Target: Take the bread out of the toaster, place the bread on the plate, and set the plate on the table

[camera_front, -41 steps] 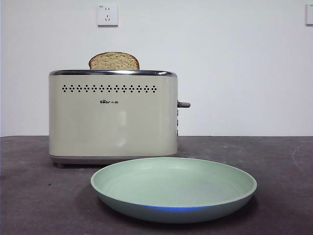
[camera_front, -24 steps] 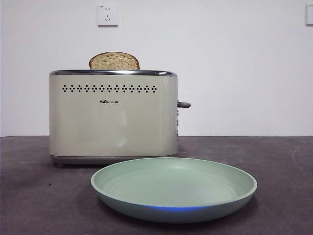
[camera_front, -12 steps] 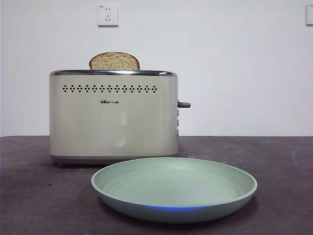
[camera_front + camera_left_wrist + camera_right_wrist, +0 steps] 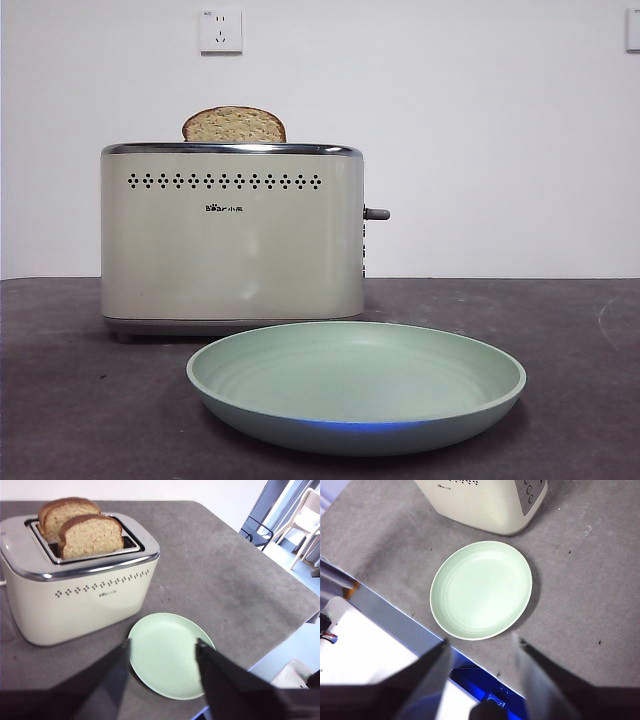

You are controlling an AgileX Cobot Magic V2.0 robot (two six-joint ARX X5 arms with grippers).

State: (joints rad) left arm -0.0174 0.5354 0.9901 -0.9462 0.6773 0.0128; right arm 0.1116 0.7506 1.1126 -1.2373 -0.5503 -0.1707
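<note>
The cream toaster [image 4: 230, 240] stands on the dark table [image 4: 570, 330], left of centre. The bread [image 4: 234, 125] sticks up from its slot, showing its domed top. In the left wrist view the toaster [image 4: 75, 585] holds two slices: the bread [image 4: 92, 537] in the slot by the vent holes and a second brown slice [image 4: 62, 512] behind it. The mint-green plate [image 4: 355, 385] lies empty on the table in front of the toaster. My left gripper [image 4: 162, 645] is open, high above the plate [image 4: 167, 652]. My right gripper [image 4: 480, 640] is open, high above the plate [image 4: 481, 590] and the table's front edge.
The toaster's grey lever [image 4: 377, 213] sticks out on its right side. A white wall with a socket [image 4: 220, 30] stands behind the table. In the right wrist view the table's front edge [image 4: 395, 607] runs close to the plate. Chairs [image 4: 305, 520] stand beyond the table's far end.
</note>
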